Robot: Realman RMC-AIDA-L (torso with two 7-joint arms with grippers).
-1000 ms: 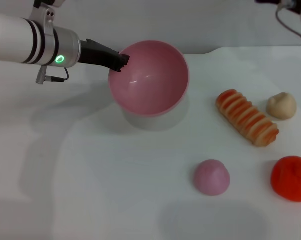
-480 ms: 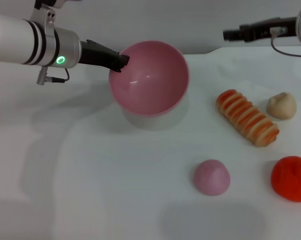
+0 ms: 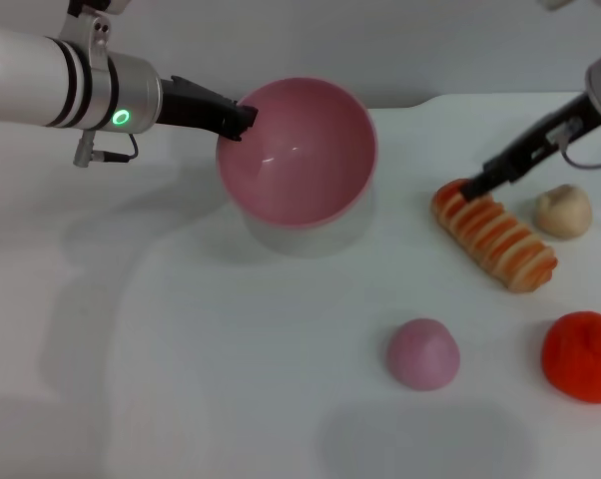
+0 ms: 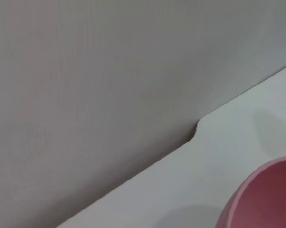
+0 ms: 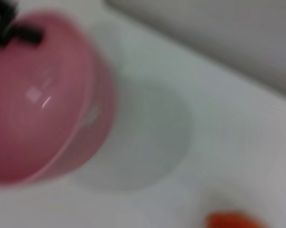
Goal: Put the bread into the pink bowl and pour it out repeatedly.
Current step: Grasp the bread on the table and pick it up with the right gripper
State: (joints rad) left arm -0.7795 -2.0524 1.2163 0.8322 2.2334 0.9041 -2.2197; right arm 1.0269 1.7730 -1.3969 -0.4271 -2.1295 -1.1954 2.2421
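The left end effector point(image 3: 243, 120) is clenched on the bowl point(image 3: 299, 155) rim, holding it raised and tipped toward the bread point(image 3: 493, 235), presumably to present an open mouth for loading. The bowl is empty. The bread lies on the bench point(image 3: 231, 379), well right of the bowl, beside a beige lump point(image 3: 563, 211). The right end effector point(image 3: 477, 186) sits at the bread's bowl-side end; whether it is released or clenched, I cannot tell. No grasp confirmed.
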